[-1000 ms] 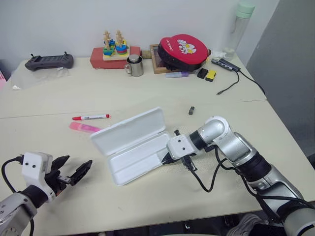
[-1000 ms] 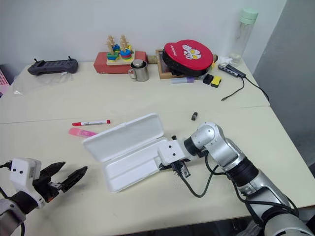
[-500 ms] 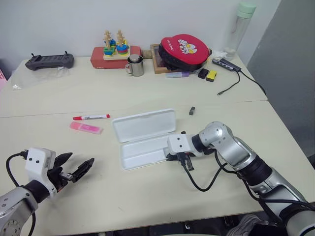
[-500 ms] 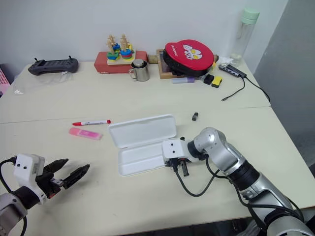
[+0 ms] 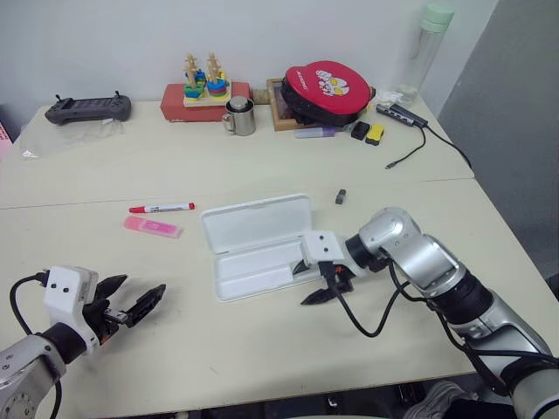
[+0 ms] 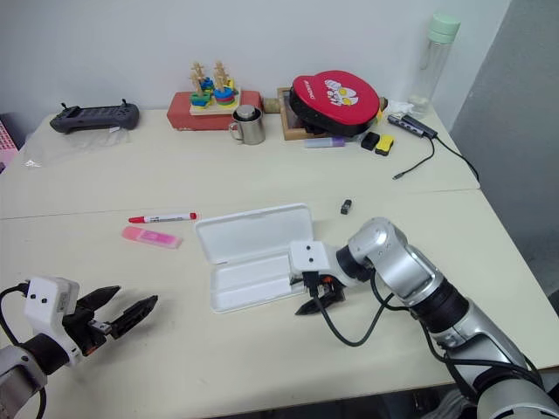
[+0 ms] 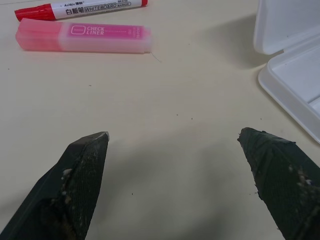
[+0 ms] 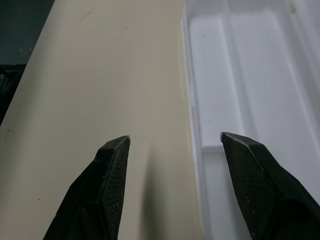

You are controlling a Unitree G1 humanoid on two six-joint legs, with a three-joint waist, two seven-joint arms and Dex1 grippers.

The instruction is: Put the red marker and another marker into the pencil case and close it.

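The white pencil case [image 5: 258, 224] lies open and flat at mid-table, its lid away from me and its empty tray [image 8: 250, 75] toward me. Left of the case, the red marker [image 5: 162, 208] lies on the table, with the pink highlighter [image 5: 153, 227] just in front of it; both also lie ahead of the left gripper as the red marker [image 7: 80, 8] and the highlighter [image 7: 82, 37]. My right gripper [image 5: 307, 284] hangs open at the tray's right front corner, holding nothing. My left gripper [image 5: 138, 304] is open and empty near the front left edge.
Along the back stand a game controller [image 5: 87, 108], a red box with a stacking toy [image 5: 203, 87], a metal mug [image 5: 238, 116], a red round pouch [image 5: 326, 90], a purple marker [image 5: 313, 133] and a bottle [image 5: 426, 48]. A small black piece [image 5: 339, 196] lies right of the case.
The right gripper, earlier shut on the case's edge, has opened and come off it. The case swung round from its slanted pose and now lies flat. The left gripper stayed put.
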